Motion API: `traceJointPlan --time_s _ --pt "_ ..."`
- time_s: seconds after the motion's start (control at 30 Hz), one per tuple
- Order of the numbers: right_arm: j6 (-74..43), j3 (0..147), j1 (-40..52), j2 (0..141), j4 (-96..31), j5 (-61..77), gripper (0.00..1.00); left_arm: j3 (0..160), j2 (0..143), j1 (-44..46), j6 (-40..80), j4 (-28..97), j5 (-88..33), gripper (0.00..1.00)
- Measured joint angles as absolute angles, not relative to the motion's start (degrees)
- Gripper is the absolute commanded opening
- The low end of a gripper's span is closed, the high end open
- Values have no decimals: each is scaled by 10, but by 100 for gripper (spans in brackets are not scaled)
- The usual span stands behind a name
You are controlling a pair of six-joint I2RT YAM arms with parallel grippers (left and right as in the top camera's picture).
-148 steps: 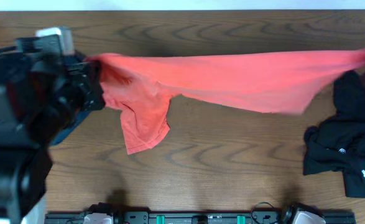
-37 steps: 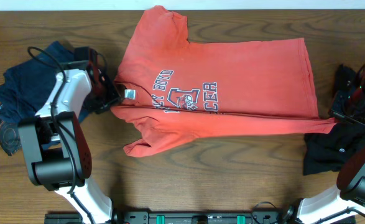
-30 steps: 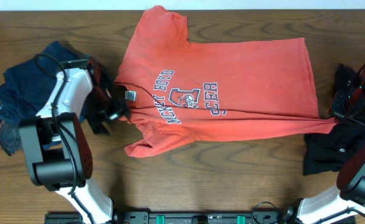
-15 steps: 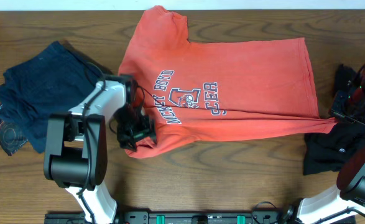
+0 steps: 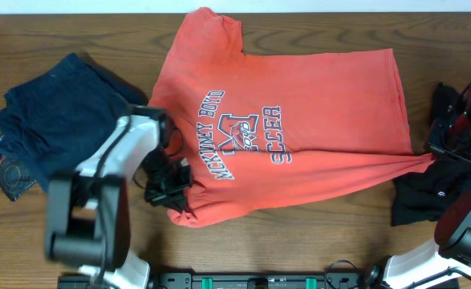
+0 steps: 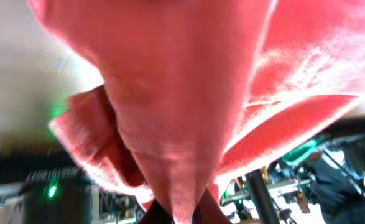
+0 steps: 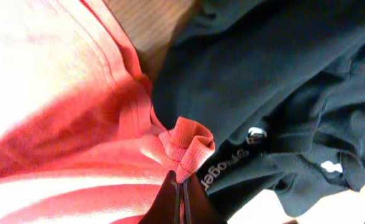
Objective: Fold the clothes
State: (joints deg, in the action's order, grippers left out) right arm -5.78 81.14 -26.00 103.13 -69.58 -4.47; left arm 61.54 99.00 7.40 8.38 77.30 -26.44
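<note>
Overhead view: a red T-shirt (image 5: 299, 112) lies spread, print upward, across the middle of the wooden table (image 5: 299, 241), its collar end toward 9 o'clock and its hem toward 3 o'clock. The left gripper (image 5: 169, 193), at 8 o'clock of the shirt, is closed on the sleeve there, whose cloth is bunched and drawn toward 6 o'clock. The left wrist view shows the red fabric gathered into a narrow fold pinched between the fingertips (image 6: 198, 214). The right gripper (image 5: 434, 152), at 4 o'clock of the shirt, clamps the near hem corner, and a taut crease runs from it across the lower body. In the right wrist view the hem fold sits between the closed fingertips (image 7: 191, 202). A navy garment (image 5: 50, 120) lies at 9 o'clock; a black garment (image 5: 444, 201) lies crumpled at 4 o'clock, touching the hem corner.
</note>
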Motion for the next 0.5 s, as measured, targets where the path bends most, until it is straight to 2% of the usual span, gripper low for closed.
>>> traceJointPlan --time_s 0.3,0.5 --pt "-58 811 -269 1031 -753 -44 1 617 799 26 74 782 -251 6" --pt "-58 811 -269 1031 -701 -10 1 618 764 27 86 640 -251 6"
